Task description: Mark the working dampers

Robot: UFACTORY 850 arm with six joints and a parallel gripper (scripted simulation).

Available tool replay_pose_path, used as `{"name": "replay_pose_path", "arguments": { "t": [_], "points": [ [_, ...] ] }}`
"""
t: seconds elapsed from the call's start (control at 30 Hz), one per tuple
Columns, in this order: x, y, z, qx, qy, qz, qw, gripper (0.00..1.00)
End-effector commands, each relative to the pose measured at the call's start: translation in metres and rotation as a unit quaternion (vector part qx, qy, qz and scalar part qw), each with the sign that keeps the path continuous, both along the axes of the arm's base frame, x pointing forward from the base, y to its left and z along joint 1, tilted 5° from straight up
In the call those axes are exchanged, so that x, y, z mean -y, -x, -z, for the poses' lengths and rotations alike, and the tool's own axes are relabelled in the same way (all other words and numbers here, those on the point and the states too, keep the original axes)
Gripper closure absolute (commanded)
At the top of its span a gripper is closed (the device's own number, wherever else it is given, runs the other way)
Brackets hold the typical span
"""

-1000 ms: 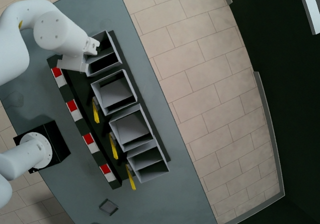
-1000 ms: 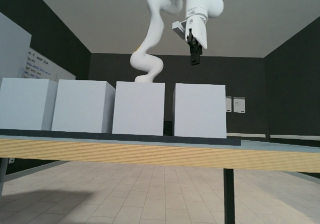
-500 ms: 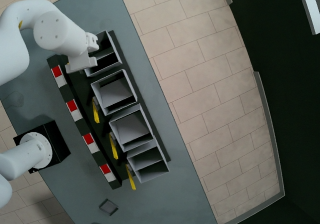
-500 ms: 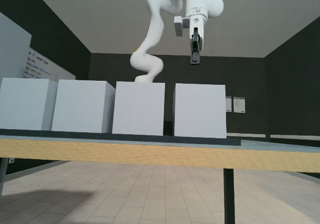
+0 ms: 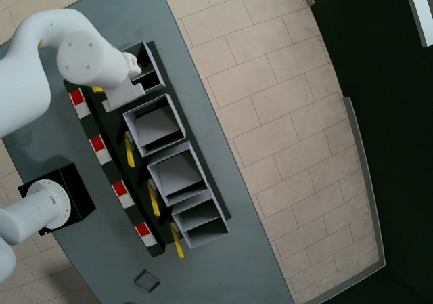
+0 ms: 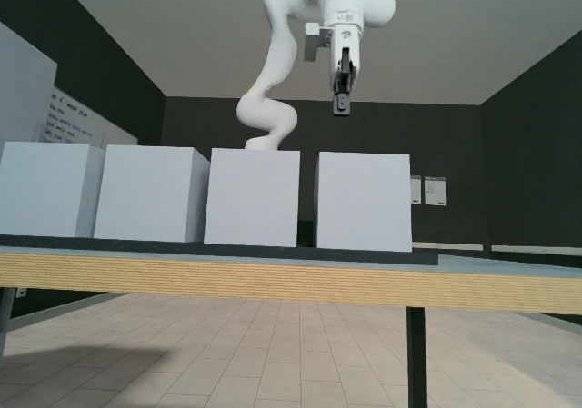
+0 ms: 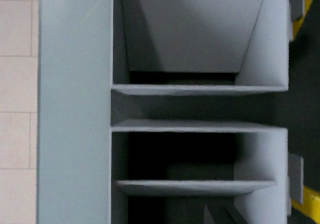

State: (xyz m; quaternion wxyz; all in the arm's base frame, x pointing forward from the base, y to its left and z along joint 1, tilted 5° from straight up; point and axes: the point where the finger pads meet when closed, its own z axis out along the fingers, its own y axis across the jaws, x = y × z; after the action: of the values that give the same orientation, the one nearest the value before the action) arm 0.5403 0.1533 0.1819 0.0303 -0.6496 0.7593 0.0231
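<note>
Several grey box dampers stand in a row on a black base (image 5: 153, 147). Each has a yellow lever on its side, such as the one on the second damper (image 5: 131, 147), and a slider in front. All sliders show red beside a white cover, for example the end slider (image 5: 79, 103). My gripper (image 6: 341, 105) is shut and empty. It hangs well above the end damper (image 6: 362, 202), and in the top view the arm hides it. That end damper (image 5: 145, 66) shows in the lower part of the wrist view (image 7: 195, 179), its blade showing as a thin strip. The second damper (image 7: 200, 34) shows a tilted blade.
The arm's black base block (image 5: 55, 199) stands on the grey table beside the slider row. A small grey square (image 5: 147, 280) lies near the table's end. The table's wooden front edge (image 6: 282, 276) runs below the dampers.
</note>
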Motion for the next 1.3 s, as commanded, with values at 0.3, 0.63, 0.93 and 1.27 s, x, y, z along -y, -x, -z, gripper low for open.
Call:
{"name": "replay_pose_path", "arguments": {
  "t": [0.3,0.63,0.93,1.27],
  "points": [
    [0.114,0.004,0.008,0.001,-0.002,-0.002,1.0,1.0],
    [0.185,0.021,0.014,0.001,-0.002,-0.002,1.0,1.0],
    [0.237,0.04,0.019,0.001,-0.003,-0.002,1.0,1.0],
    [0.242,0.043,0.021,0.001,-0.003,-0.002,1.0,1.0]
  ]
}}
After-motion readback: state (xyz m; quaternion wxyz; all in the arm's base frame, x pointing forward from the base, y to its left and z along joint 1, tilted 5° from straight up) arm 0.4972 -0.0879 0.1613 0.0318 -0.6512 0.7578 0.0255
